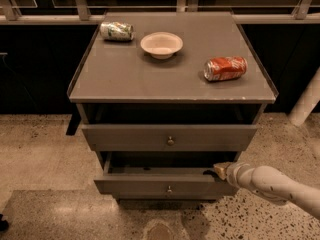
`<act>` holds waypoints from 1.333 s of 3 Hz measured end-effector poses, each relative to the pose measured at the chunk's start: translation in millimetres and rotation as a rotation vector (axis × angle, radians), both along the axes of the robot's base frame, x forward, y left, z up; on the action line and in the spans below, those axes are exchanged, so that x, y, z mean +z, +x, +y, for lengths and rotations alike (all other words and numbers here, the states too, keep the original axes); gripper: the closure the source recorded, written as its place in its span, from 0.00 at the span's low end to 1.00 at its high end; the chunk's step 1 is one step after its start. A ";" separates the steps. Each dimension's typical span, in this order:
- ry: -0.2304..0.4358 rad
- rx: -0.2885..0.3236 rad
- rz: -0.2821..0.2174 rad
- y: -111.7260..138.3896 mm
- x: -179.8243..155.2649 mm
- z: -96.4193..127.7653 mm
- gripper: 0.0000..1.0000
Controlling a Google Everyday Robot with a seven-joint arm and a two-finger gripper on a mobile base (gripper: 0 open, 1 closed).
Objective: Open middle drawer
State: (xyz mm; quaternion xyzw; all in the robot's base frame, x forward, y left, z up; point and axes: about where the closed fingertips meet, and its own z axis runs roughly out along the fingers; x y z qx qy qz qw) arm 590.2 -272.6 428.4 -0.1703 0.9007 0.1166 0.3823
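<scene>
The middle drawer (pixel 150 185) is the second grey front of the cabinet, with a small round knob (pixel 169 189) at its centre. It stands pulled out, with a dark gap showing behind its front. My gripper (pixel 220 170) is at the right end of that drawer's top edge, on the end of my pale arm (pixel 272 184), which reaches in from the lower right. The upper drawer (pixel 170 137) is also slightly out. The lowest drawer is almost hidden under the middle one.
On the cabinet top (pixel 150 79) lie a green-white can (pixel 116 31) at the back left, a white bowl (pixel 161 44) and a red can (pixel 225 68) on its side at the right. Speckled floor surrounds the cabinet. A white post (pixel 306 104) stands at the right.
</scene>
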 end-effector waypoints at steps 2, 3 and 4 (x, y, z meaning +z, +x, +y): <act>-0.002 -0.017 0.083 -18.8 -13.5 -7.5 1.00; 0.011 -0.012 0.109 -41.5 -9.7 -9.6 1.00; 0.032 0.002 0.129 -60.8 -7.9 -9.2 1.00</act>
